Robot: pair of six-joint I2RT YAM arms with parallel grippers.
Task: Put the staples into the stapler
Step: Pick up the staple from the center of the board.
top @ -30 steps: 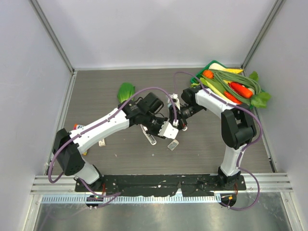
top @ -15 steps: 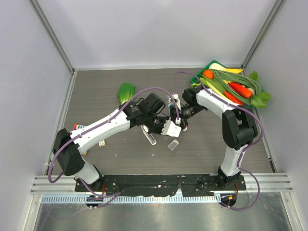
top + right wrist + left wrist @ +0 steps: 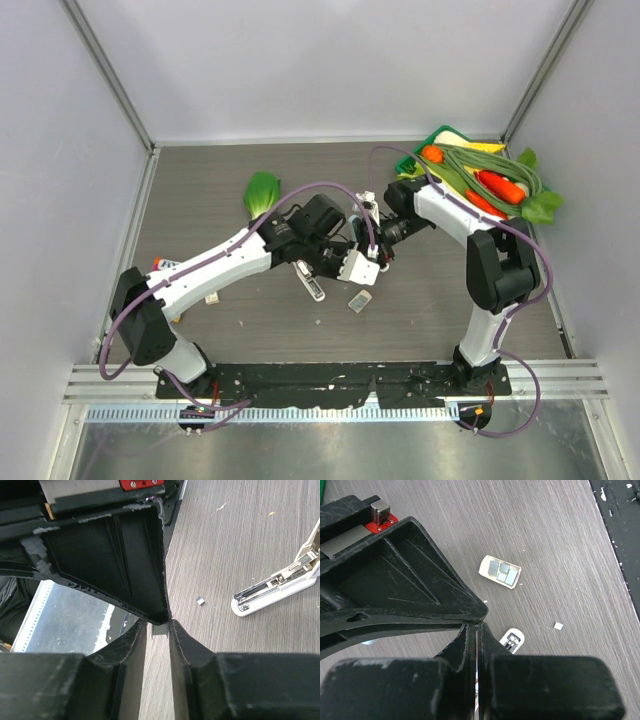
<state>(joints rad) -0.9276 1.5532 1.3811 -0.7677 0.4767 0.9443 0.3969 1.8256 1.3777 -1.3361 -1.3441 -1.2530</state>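
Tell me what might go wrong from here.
1. The small grey piece at the very tips of the left gripper may slip out and drop.
2. The small open whitish cardboard staple box lies unheld near the shut left gripper; a sweep could scatter its staples.
3. The slim white plastic stapler lies open and unheld; pushing staples in may shove it.

White stapler [image 3: 287, 589] lying open; staple box [image 3: 500, 572] open nearby.
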